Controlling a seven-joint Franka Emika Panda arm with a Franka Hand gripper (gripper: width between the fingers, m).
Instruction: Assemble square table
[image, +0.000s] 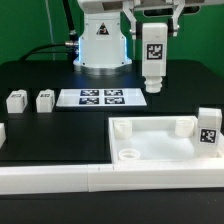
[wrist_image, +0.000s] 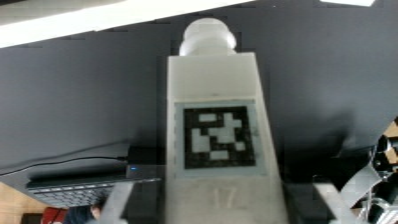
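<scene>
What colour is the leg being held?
White leg with a black-white tag; wrist view shows it best.

Four white legs show: one raised leg (image: 153, 55) in the tool (image: 153, 28), an outer leg (image: 17, 100) and an inner leg (image: 45, 100) on the counter (image: 60, 70), and one upright leg (image: 208, 128) at the exterior view's right. There is one square table top (image: 160, 150). One marker board (image: 100, 97) carries four tags.

The leg (image: 153, 60) in my end effector (image: 153, 28) is white with a black-and-white tag. The square top (image: 160, 152) is white, the worktop (image: 50, 135) black, and the marker board (image: 100, 97) white with black-and-white tags.
</scene>
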